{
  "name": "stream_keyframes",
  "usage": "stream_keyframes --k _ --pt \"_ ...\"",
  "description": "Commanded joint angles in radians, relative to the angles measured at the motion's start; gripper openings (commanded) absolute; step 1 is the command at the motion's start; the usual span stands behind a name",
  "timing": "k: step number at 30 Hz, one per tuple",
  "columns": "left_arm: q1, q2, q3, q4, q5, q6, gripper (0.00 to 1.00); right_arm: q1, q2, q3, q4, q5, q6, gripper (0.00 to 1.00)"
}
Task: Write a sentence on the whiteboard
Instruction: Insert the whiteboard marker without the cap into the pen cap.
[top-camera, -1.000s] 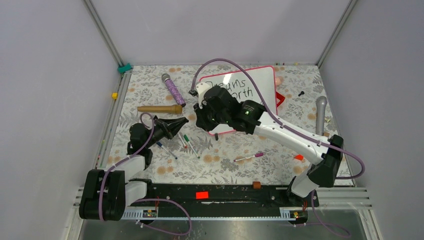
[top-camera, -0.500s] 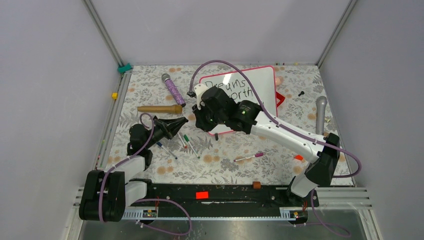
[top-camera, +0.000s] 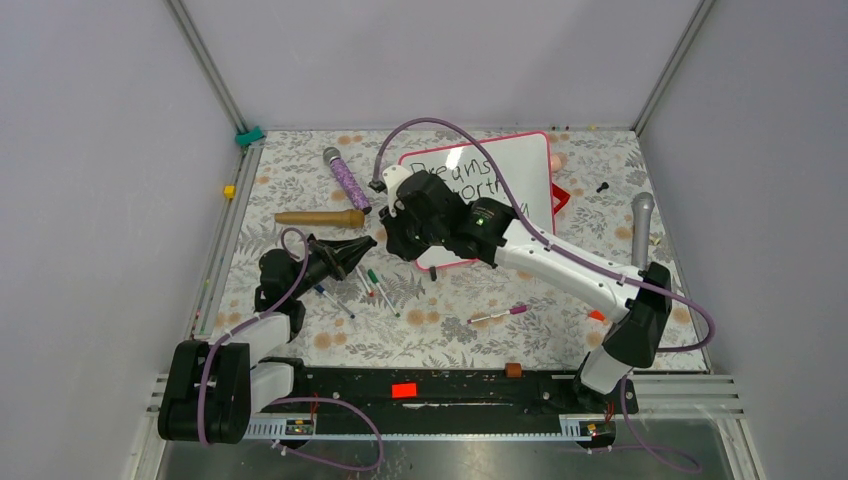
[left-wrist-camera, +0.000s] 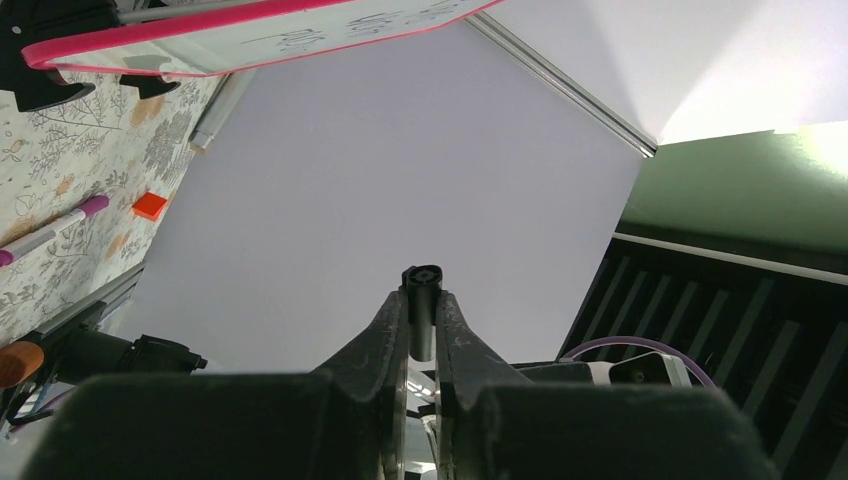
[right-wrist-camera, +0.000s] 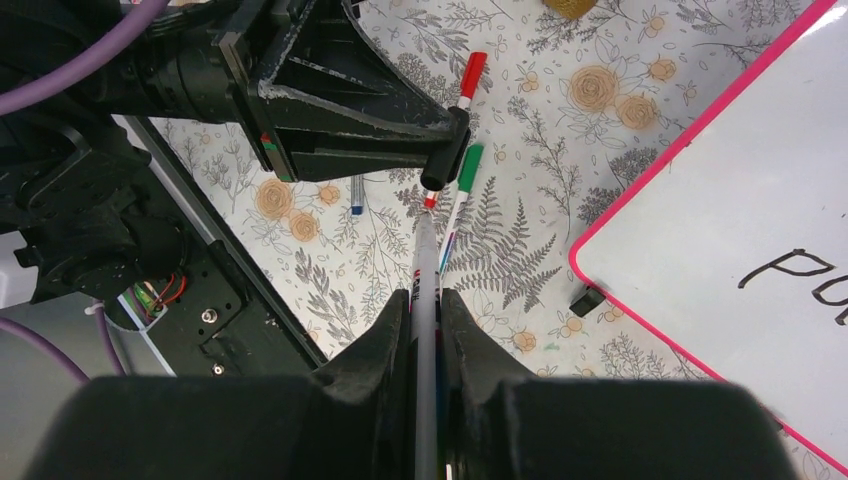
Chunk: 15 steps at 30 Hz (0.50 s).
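Whiteboard: the whiteboard (top-camera: 528, 160) sits far and right of centre on the floral worktop (top-camera: 300, 200). Its near-left part is hidden under the right arm (top-camera: 560, 265).
Sentence: the sentence (top-camera: 455, 165) reads "Dreams" and "worth" from above. A lower line is covered there, and the right wrist view shows only its start, "pu".
Right jaws: closed on a white-barrelled marker (right-wrist-camera: 425, 260), which sticks out ahead of them.
Left jaws: pinched almost together on a small black cap (left-wrist-camera: 421, 278), held at their very tip.
Marker axis: it runs roughly right to left across the worktop, away from the whiteboard and toward the left arm (top-camera: 300, 262).
Cap versus tip: the cap's open end faces the marker tip, nearly in line with the barrel though slightly slanted to it. Whether they touch or are just apart I cannot tell.
Nearer arm: the two jaws meet left of the board's near-left corner, so either could close the gap.
Judged step: the writing looks finished, and capping calls for a short push along the barrel with the slant taken out.
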Motion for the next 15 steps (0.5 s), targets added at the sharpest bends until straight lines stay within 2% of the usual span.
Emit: stream_keyframes --k 1,15 --pt "-0.006 -0.02 -0.001 0.017 0.014 -0.053 0.0 0.009 0.007 0.063 0.03 0.018 -0.016 0.0" --pt "-0.022 -0.024 -0.001 0.023 0.03 -0.065 0.0 0.009 0.031 0.082 0.029 0.067 -0.011 0.0"
